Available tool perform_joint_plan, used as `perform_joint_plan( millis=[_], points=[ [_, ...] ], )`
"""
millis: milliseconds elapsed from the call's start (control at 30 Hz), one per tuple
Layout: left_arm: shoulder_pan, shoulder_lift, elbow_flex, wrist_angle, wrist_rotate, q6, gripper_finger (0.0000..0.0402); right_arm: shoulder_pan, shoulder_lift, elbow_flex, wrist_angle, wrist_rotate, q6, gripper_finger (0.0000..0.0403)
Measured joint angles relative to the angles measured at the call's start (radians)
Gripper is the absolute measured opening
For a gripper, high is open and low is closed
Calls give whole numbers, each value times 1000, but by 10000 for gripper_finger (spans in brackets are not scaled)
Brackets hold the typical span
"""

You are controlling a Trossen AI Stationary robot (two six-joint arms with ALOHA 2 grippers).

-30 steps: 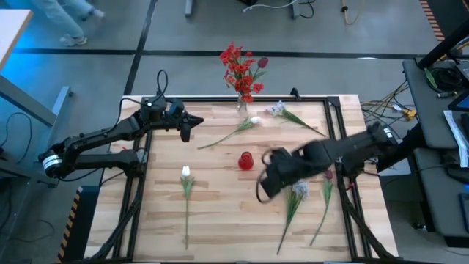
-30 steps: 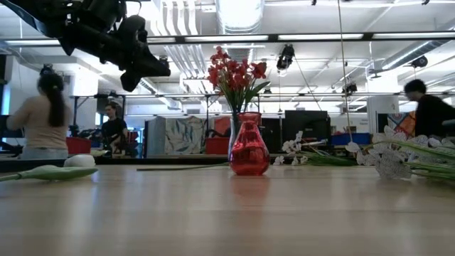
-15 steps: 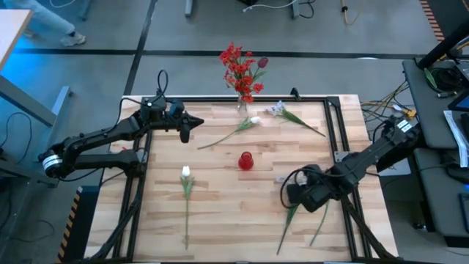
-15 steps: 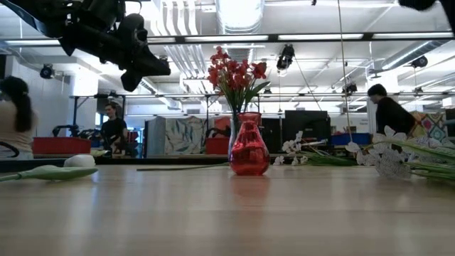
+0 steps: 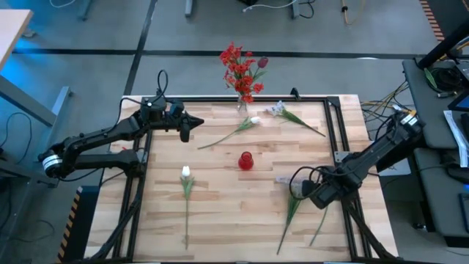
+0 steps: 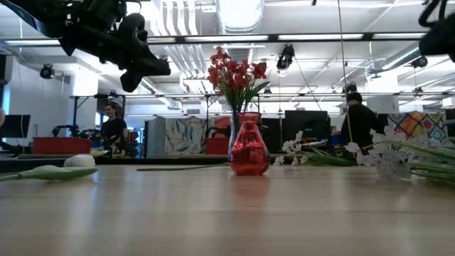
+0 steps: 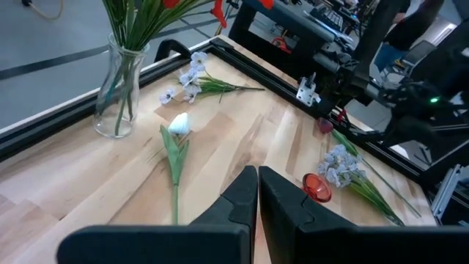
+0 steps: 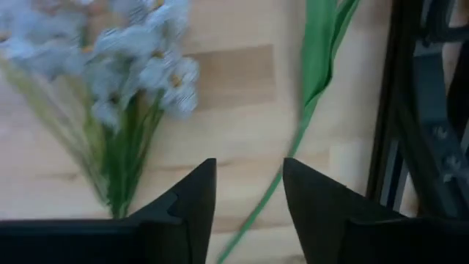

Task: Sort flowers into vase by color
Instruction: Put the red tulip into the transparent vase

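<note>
Flowers on long green stems lie scattered over the pale wooden worktop (image 5: 220, 213), four loose ones plainly countable from above. Farthest left, the left hand (image 5: 186, 132) hovers above the worktop's far left part with its two dark fingers pressed together, nothing between them. Near it, a single white tulip-like bud (image 5: 186, 172) lies with its stem pointing toward the near edge. Further along, a second white tulip-like bud (image 5: 254, 120) lies slantwise near the far edge. Just inside that edge a clear glass vase (image 5: 241, 104) holds a bunch of red cluster flowers (image 5: 238, 67) with one dark maroon bud among them. Near the middle of the worktop stands a small red glass vase (image 5: 245, 160), upright and with nothing in it. To its right, by the far edge, lies a pale blue-white cluster flower (image 5: 277, 109) with its stem running toward the right rail. In the near right part lies a second pale blue-white cluster flower (image 8: 139, 55), and just beside it a further green stem (image 8: 311, 81) whose head is hidden. The right hand (image 5: 302, 188) hangs low over these two, fingers spread and holding nothing.
</note>
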Motion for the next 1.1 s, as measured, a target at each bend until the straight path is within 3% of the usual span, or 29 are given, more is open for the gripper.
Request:
perform_joint_plan(
  millis=[233, 533, 800, 933, 1100],
  points=[
    [0, 0, 0, 0, -1, -10, 0, 0, -59, -159, 25, -39, 8, 158],
    [0, 0, 0, 0, -2, -29, 0, -1, -101, -382, 273, -97, 43, 149],
    [0, 0, 0, 0, -2, -39, 0, -1, -91, -425, 304, -119, 48, 148],
    [0, 0, 0, 0, -3, -42, 0, -1, -91, -442, 341, -111, 38, 117],
    [0, 0, 0, 0, -5, -45, 0, 0, -101, -405, 392, -16, -2, 33]
  ],
)
